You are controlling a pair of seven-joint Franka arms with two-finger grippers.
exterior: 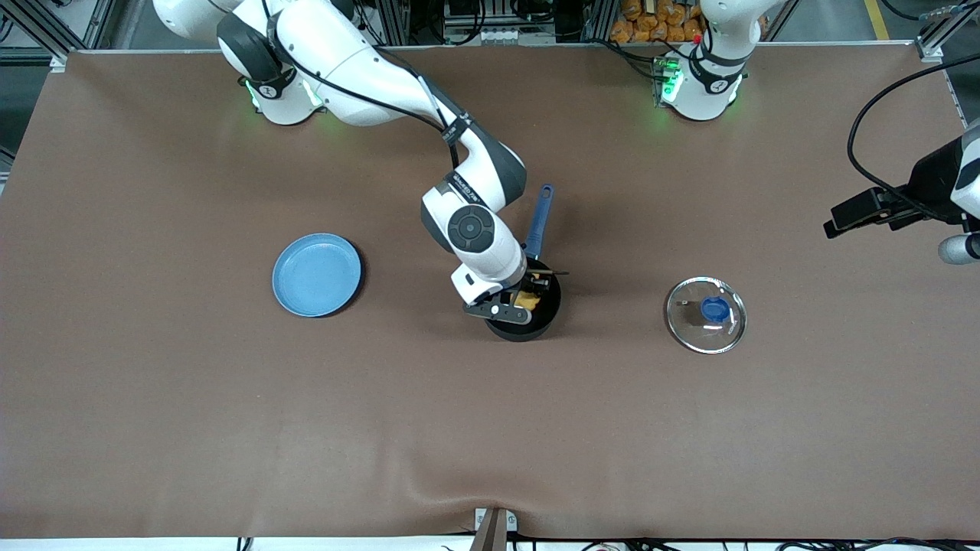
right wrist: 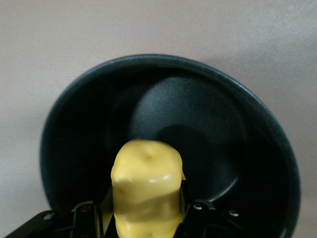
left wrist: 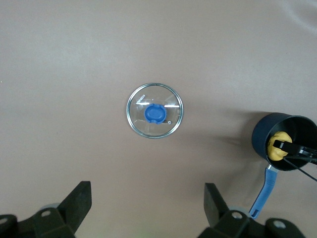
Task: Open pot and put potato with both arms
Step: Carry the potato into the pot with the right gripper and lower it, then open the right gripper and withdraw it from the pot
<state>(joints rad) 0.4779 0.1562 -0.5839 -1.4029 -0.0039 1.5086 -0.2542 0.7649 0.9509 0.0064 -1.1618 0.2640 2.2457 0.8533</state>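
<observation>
The black pot (exterior: 530,327) stands uncovered mid-table, its blue handle (exterior: 540,222) pointing toward the robots' bases. My right gripper (exterior: 522,300) is shut on the yellow potato (exterior: 527,298) and holds it inside the pot's opening. In the right wrist view the potato (right wrist: 146,183) sits between the fingers over the pot's dark wall (right wrist: 64,148). The glass lid (exterior: 706,314) with its blue knob lies flat on the table toward the left arm's end. My left gripper (exterior: 842,222) hangs open and empty high over that end of the table. Its wrist view shows the lid (left wrist: 155,110) and the pot (left wrist: 262,136).
A flat blue plate (exterior: 316,275) lies on the brown table toward the right arm's end, level with the pot. Black cables hang by the left arm (exterior: 880,99). Metal frame posts line the table's edge by the bases.
</observation>
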